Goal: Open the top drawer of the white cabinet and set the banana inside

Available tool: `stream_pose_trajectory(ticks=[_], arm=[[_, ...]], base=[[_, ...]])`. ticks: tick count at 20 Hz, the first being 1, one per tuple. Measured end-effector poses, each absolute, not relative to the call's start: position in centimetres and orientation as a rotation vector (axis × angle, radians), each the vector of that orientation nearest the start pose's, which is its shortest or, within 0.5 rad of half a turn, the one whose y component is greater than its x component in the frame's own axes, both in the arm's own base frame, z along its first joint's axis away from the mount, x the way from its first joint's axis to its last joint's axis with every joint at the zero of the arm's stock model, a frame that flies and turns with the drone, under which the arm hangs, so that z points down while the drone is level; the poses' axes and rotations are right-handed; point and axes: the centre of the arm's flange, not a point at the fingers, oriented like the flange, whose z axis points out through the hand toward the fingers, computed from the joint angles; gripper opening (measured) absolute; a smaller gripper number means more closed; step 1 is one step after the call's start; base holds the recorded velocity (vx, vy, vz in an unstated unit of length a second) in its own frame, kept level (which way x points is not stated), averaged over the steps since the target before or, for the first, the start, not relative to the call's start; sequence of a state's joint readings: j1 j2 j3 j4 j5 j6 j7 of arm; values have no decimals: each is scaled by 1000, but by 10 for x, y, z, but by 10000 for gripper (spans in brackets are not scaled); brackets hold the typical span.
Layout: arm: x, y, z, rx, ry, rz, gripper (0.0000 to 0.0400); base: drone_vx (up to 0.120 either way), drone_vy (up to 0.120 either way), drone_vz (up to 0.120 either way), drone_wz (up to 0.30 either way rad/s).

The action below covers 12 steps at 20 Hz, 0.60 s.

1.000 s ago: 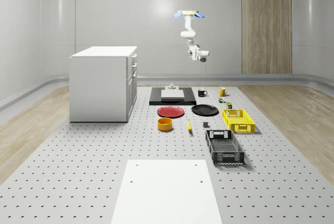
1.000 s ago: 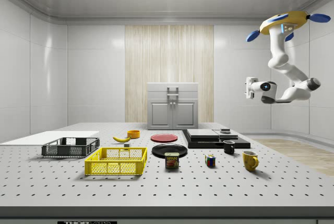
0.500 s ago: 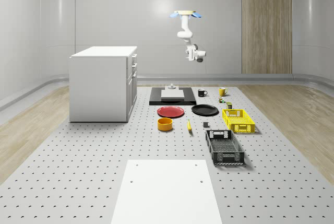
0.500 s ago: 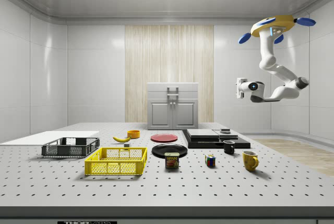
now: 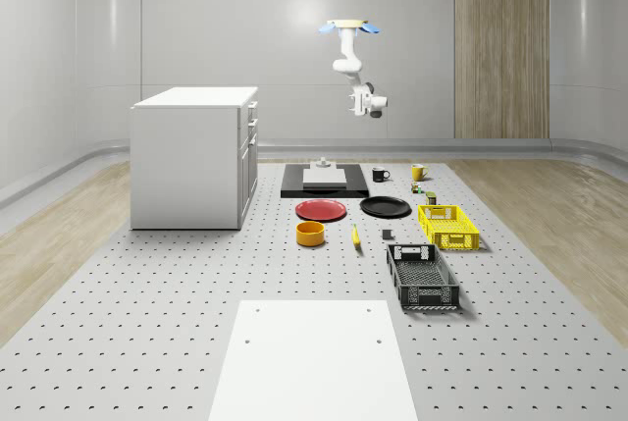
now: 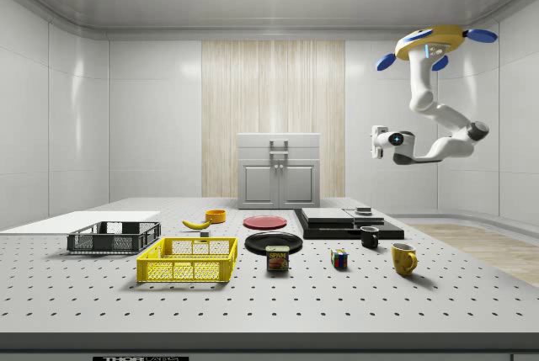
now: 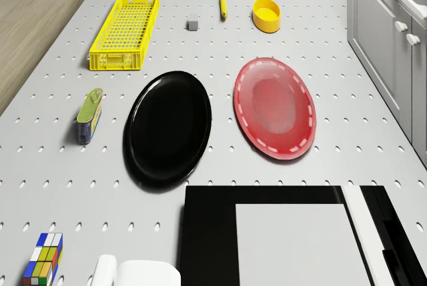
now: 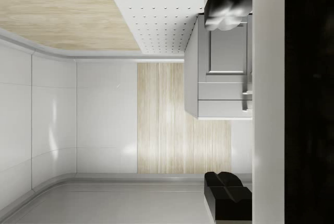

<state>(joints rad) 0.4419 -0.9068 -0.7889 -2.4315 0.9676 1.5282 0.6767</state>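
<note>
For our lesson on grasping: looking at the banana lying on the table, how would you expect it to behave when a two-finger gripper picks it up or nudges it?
The banana is long, thin and curved, so a nudge would probably spin it rather than roll it away. It looks small beside the orange bowl, so likely light. Its smooth skin may slip unless gripped across the middle.

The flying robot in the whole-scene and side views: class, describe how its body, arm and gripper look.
The drone has a flat yellow disc body with blue rotor blades. Under it hangs a white arm of rounded, tube-like links with grey joints. One joint shows a small blue mark. The gripper at its end is white.
</note>
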Motion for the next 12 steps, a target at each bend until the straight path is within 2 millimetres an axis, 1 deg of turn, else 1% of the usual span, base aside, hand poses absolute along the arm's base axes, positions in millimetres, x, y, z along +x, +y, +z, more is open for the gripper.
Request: stream_pose_trajectory(ticks=[12], arm=[[307,-100,591,-1484,612,612,400]], base=[[120,0,0,0]])
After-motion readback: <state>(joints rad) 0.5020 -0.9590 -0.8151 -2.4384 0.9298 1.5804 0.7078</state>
